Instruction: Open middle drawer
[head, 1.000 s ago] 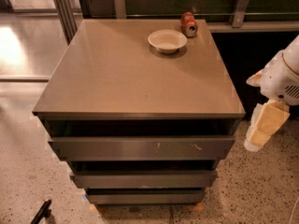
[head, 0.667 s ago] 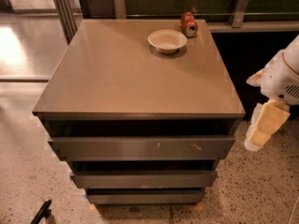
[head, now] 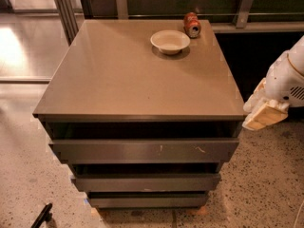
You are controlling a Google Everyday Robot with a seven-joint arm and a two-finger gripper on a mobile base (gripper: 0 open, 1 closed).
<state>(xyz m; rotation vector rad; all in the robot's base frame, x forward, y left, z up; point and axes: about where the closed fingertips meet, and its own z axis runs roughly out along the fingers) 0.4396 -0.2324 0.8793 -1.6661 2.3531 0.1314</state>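
A grey-brown cabinet point(head: 137, 75) has three handle-less drawer fronts stacked below its top. The middle drawer point(head: 145, 182) is the plain front of medium width, under the widest front with pale scratch marks point(head: 142, 151) and above the narrowest front point(head: 147, 202). All three fronts show dark gaps above them. My gripper point(head: 263, 114), pale yellow on a white arm, is at the right of the cabinet, level with the top's front edge. It is apart from the drawers and touches nothing.
A cream bowl point(head: 170, 41) and a red can on its side point(head: 192, 24) sit at the back of the cabinet top. A metal post point(head: 66, 11) stands at the back left. A black object point(head: 42, 216) lies on the speckled floor at the front left.
The gripper has tilted, and it has shifted slightly to the left towards the cabinet's right side. The drawers, bowl and can have not moved.
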